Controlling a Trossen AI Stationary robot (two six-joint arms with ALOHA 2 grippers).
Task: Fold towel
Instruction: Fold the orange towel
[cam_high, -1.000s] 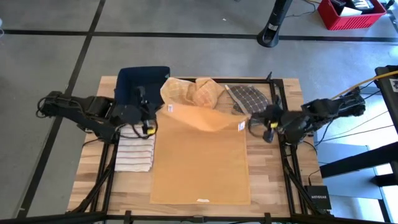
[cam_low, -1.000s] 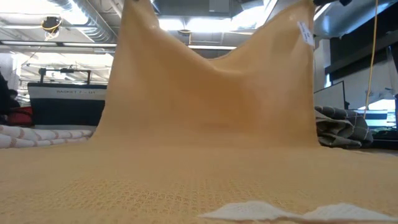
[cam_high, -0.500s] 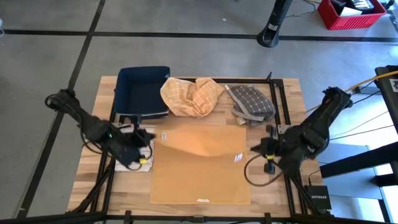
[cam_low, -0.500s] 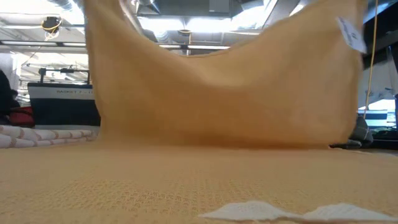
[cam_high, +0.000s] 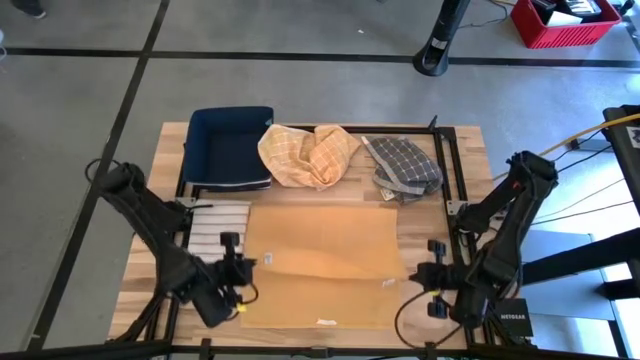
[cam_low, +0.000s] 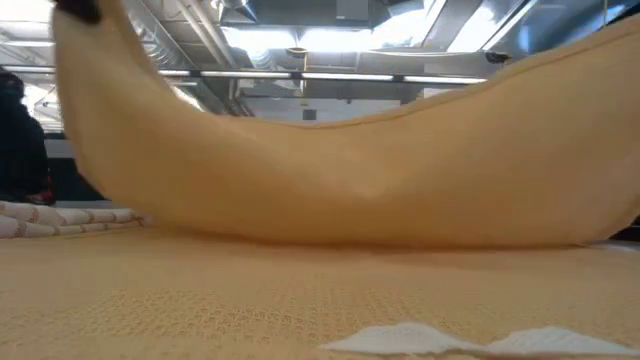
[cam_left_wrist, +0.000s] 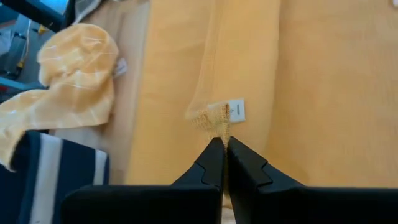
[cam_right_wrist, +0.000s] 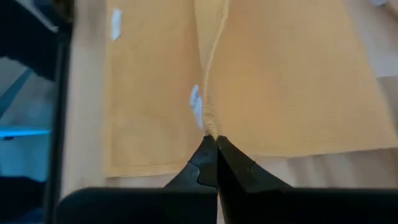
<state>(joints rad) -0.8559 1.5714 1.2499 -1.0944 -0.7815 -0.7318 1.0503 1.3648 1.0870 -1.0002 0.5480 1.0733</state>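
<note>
Both jaws pinch towel (cam_high: 325, 240) corners.

Light is even and bright across the high view, falling from overhead; the arms throw only faint, soft shadows on the wooden surface (cam_high: 432, 180). In the low view, ceiling strip lights (cam_low: 330, 40) glare white behind the lifted orange towel (cam_low: 340, 190), whose raised fold is smeared by motion blur. Its weave nearest the lens is sharp. Both wrist views are soft, the far background hazy.
</note>
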